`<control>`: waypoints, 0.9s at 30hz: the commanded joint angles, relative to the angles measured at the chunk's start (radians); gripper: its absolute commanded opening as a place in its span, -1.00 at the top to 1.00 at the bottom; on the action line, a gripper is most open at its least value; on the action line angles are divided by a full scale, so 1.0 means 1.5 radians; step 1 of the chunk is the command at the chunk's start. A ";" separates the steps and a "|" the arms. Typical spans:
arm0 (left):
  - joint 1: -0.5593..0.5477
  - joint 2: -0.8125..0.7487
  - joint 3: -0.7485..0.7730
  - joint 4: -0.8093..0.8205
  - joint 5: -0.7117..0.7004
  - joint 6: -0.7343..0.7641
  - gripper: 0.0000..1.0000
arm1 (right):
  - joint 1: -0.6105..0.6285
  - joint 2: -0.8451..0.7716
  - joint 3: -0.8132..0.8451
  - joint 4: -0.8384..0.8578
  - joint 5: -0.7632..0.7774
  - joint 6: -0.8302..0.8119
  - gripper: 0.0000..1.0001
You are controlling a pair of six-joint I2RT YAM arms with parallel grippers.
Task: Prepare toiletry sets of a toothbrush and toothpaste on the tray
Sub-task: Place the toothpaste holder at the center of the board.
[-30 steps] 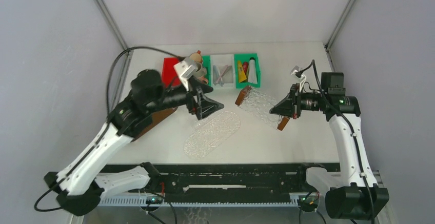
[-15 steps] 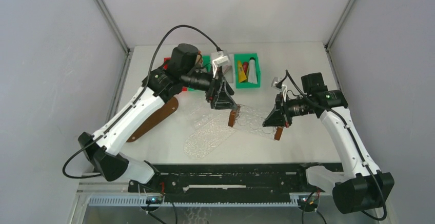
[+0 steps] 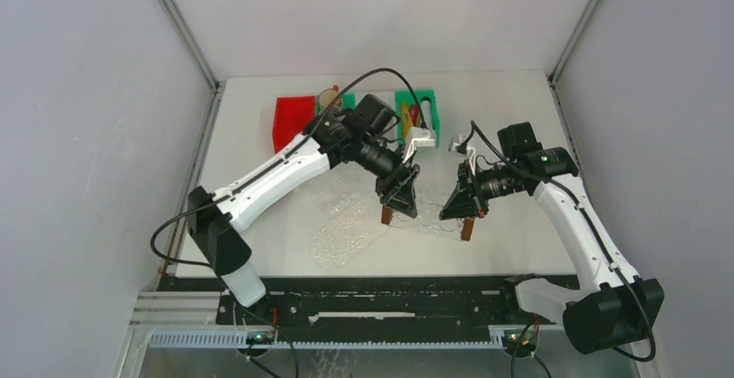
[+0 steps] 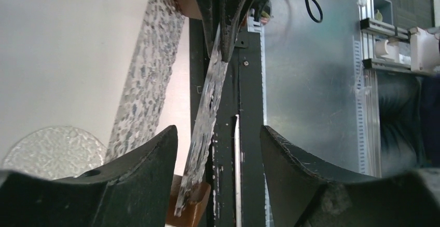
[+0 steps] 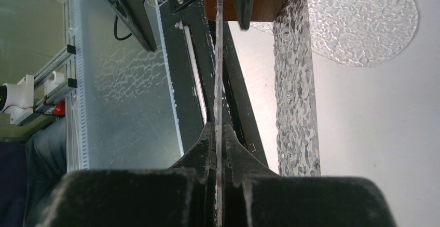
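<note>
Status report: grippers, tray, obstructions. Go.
Right gripper shut on one end of clear tray. Left gripper open, straddling the other end. Nothing loaded on it. Second tray flat on table alongside.

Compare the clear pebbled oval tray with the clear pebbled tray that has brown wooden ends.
The clear oval tray lies flat on the table, in no gripper; the wooden-ended tray is clamped at its edge by the right gripper. The oval tray is clear throughout with rounded ends; the wooden-ended tray ends in brown wood. Both are clear and pebbled.
</note>
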 commanded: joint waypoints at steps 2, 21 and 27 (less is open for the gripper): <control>-0.025 0.025 0.042 -0.036 -0.003 0.042 -0.21 | 0.005 -0.005 0.039 0.007 -0.044 -0.022 1.00; -0.038 0.058 0.057 -0.062 0.036 0.057 0.99 | 0.028 0.002 0.038 0.004 -0.047 -0.024 1.00; -0.033 0.020 0.021 -0.053 0.027 0.056 0.99 | 0.016 -0.016 0.039 0.000 -0.070 -0.025 -0.12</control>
